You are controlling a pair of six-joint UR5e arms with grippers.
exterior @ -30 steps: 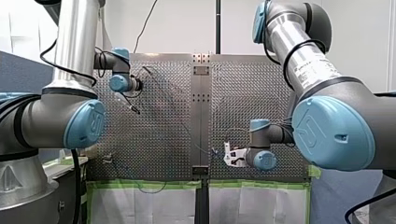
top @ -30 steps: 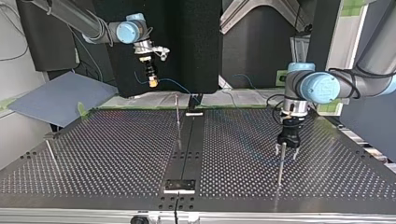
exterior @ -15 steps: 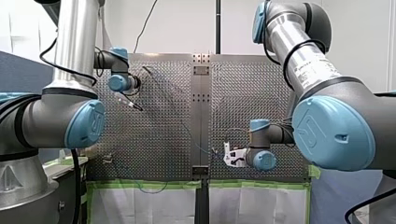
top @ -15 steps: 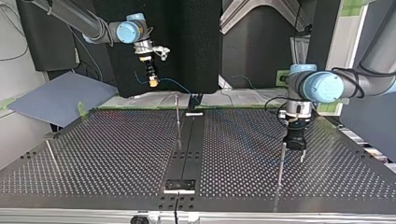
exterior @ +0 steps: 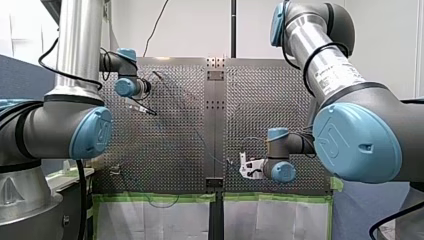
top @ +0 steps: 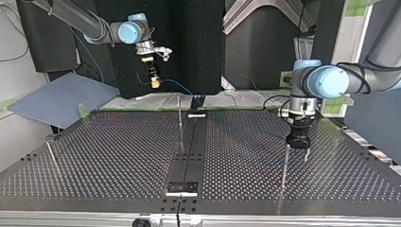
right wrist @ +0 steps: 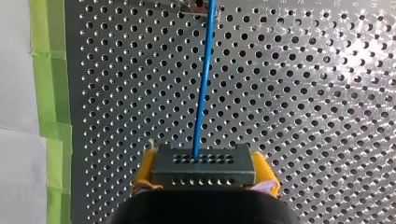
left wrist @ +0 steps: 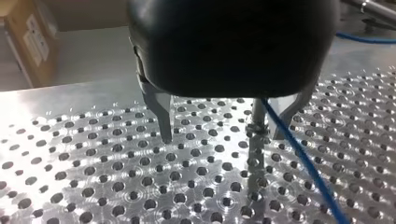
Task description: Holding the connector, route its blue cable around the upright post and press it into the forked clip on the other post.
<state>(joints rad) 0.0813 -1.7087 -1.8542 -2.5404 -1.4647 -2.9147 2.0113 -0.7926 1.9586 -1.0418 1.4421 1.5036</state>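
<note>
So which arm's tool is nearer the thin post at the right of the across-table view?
My left. My left tool straddles the post, fingers open either side; my right tool holds the connector raised, far across the table.

My right hand [top: 154,83] raised above worktop [top: 118,156] far edge, blue cable [top: 176,85] trailing from it. My left hand [top: 298,152] low, fingers spread, at tip of thin upright post [top: 283,170].
</note>
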